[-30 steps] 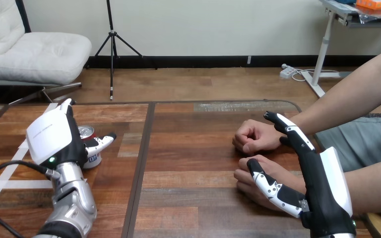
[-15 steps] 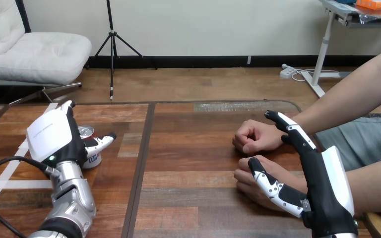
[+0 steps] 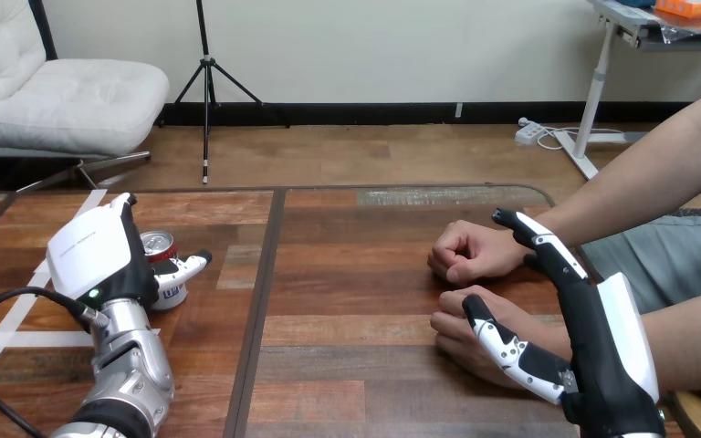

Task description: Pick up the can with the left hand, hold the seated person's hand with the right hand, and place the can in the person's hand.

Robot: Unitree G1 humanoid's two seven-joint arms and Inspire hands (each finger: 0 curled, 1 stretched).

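A small can [image 3: 159, 246] stands upright on the wooden table [image 3: 356, 274] at the left. My left hand [image 3: 96, 255] is right beside it on its left, back towards me, fingers straight and pointing away, thumb [image 3: 185, 267] stretched across the can's near side. It is open. The person's two hands rest on the table at the right: a fist [image 3: 470, 251] farther off, and a nearer hand [image 3: 461, 328] lying knuckles up. My right hand [image 3: 602, 356] is open beside the nearer hand. Its thumb [image 3: 507, 347] lies over that hand and its straight fingers [image 3: 538, 242] reach past the fist's wrist.
White tape lines [image 3: 27, 315] cross the table's left part. A dark seam [image 3: 260, 301] runs front to back between the can and the person's hands. The person's forearms come in from the right edge.
My left hand has shifted slightly to the left, showing more of the can's top. My right hand has slid a little to the right and towards me. The person's hands have not moved.
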